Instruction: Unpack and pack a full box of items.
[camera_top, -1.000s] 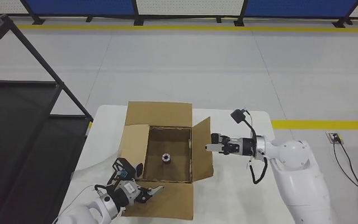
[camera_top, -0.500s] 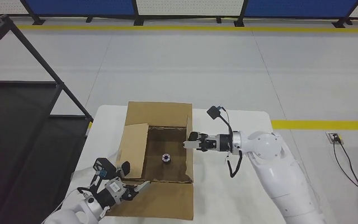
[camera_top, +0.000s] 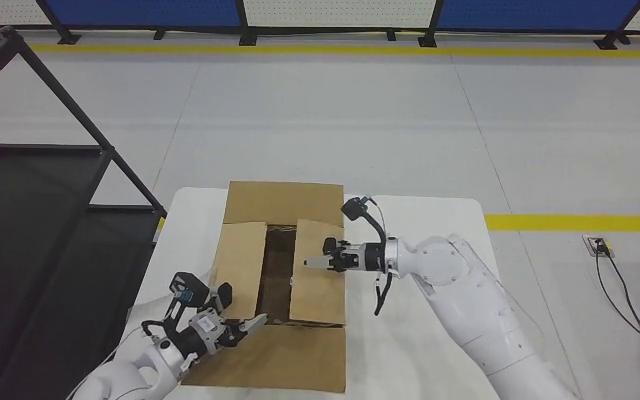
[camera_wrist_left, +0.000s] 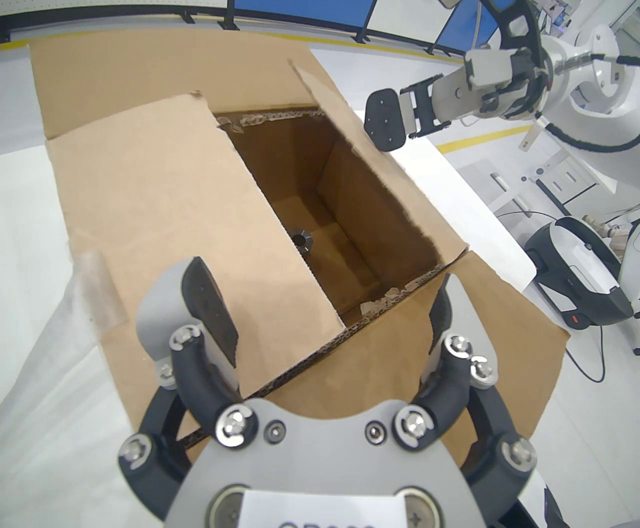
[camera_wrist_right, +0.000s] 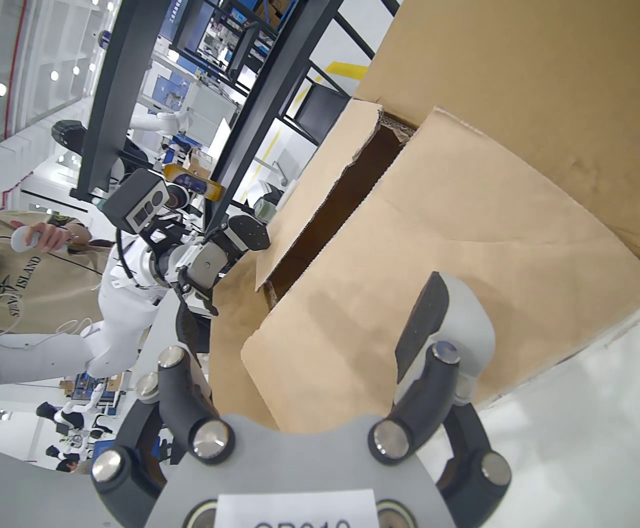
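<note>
White desk (camera_top: 190, 250) carries the cardboard box (camera_top: 283, 203), and the right tool (camera_top: 312, 262), fingers spread and gripping nothing, hangs right over the side flap (camera_top: 318, 285), which leans half-shut. Meanwhile the left tool (camera_top: 245, 328) is released too, near flap (camera_top: 290, 360) just below it. Looks like the closing-up step, so next that flap probably wants folding over the small metal part (camera_wrist_left: 299, 237) lying deep inside.

the right gripper (camera_wrist_right: 310, 310) is hanging with its fingers spread wide, close over a folded cardboard flap (camera_wrist_right: 450, 225) of the box (camera_wrist_right: 500, 65). a dark gap (camera_wrist_right: 340, 200) is showing between this flap and the opposite one. the left gripper (camera_wrist_right: 225, 250) is sitting by the box's near side.
</note>
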